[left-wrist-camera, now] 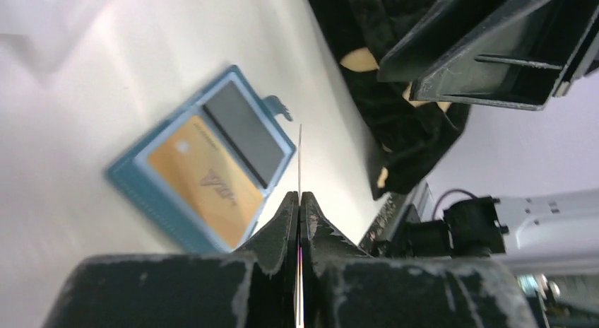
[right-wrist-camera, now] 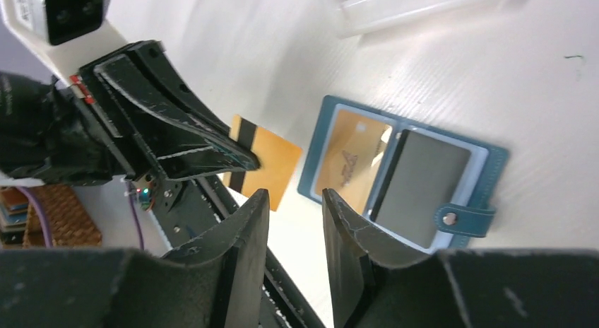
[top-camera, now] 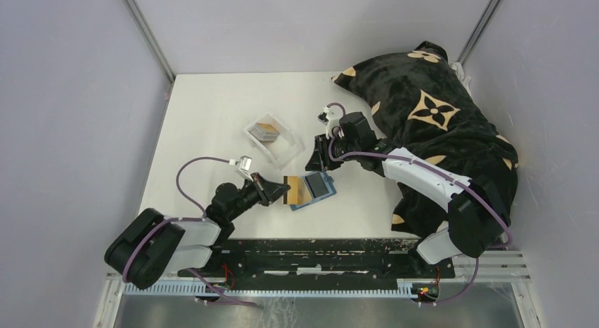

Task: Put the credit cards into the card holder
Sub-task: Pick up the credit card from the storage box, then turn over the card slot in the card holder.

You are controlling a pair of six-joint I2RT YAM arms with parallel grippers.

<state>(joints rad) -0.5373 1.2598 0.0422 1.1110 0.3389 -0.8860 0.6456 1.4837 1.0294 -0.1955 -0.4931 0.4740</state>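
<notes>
White table (top-camera: 205, 130), clear tray (top-camera: 290, 148) behind card holder (top-camera: 321, 186), black cushion (top-camera: 424, 109)

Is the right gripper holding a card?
No, the right gripper stands open and empty; the left gripper pinches the gold card.

L gripper (left-wrist-camera: 299, 196) pinched shut, R gripper (right-wrist-camera: 295, 195) jaws apart.

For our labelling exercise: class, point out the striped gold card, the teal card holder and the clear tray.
striped gold card (right-wrist-camera: 275, 165), right wrist view, middle of its face.
teal card holder (right-wrist-camera: 470, 220), right wrist view, its snap tab.
clear tray (top-camera: 289, 152), top external view, its bare right part.
</notes>
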